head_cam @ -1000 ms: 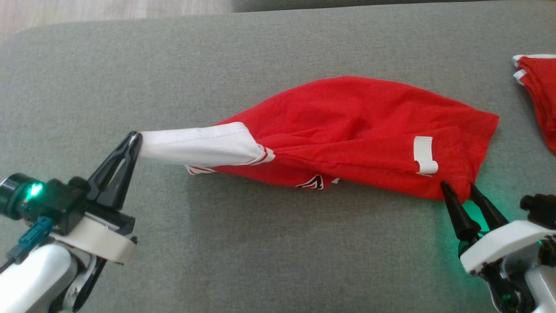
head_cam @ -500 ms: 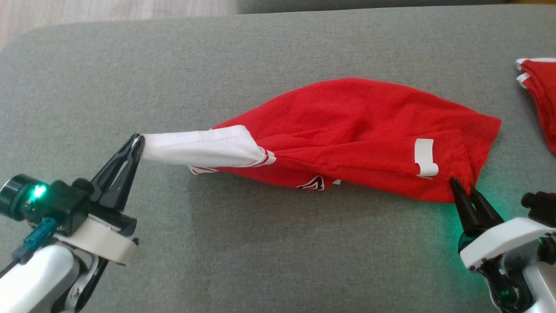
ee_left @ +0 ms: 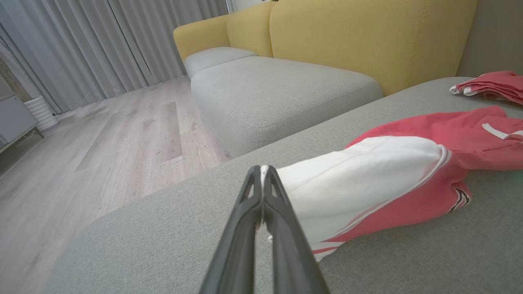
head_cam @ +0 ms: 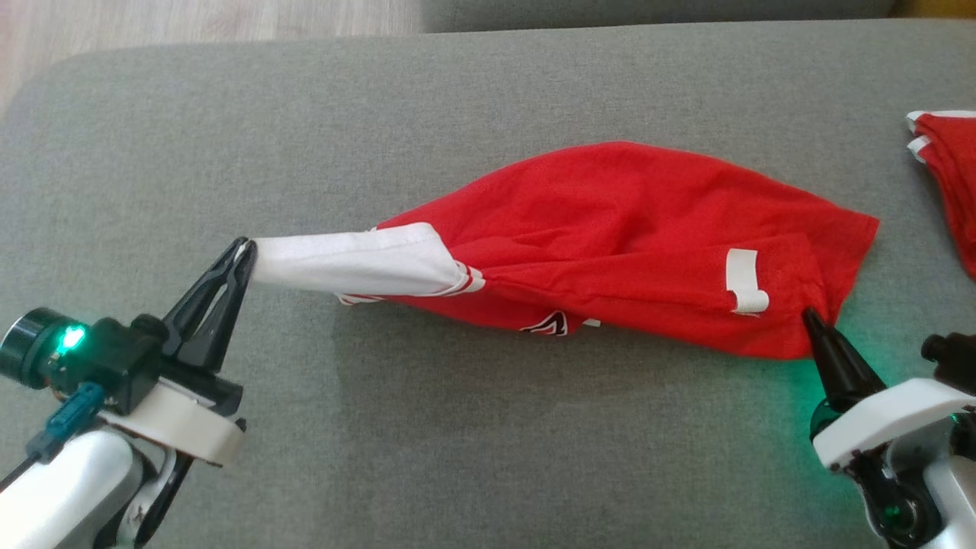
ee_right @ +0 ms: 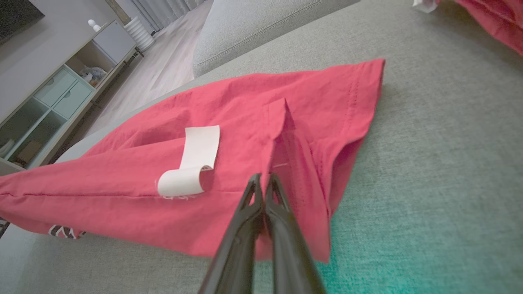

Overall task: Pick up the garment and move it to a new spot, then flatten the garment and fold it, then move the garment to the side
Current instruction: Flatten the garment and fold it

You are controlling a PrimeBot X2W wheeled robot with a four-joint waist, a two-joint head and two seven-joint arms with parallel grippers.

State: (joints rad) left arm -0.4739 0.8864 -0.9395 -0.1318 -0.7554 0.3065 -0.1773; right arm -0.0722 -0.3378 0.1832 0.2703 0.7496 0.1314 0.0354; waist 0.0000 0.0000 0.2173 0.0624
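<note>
A red garment (head_cam: 625, 229) with a white sleeve (head_cam: 351, 263) lies stretched across the grey cushion (head_cam: 457, 427). My left gripper (head_cam: 244, 248) is shut on the tip of the white sleeve (ee_left: 359, 179), pulling it taut to the left; the left wrist view shows the pinch at my left gripper (ee_left: 261, 169). My right gripper (head_cam: 810, 314) is shut on the garment's lower right hem, near a white label (head_cam: 743, 278). In the right wrist view my right gripper (ee_right: 263, 179) pinches a raised fold of the red garment (ee_right: 229, 110).
A second red garment (head_cam: 949, 171) lies folded at the cushion's right edge. Wooden floor (head_cam: 191, 23) lies beyond the far left corner. A yellow sofa (ee_left: 367, 36) and another grey seat (ee_left: 278, 90) stand behind; a cabinet (ee_right: 53, 98) is far off.
My right gripper has closed from open onto the garment's lower right hem, lifting a fold. The left gripper has kept its hold on the sleeve. The head view shifted slightly.
</note>
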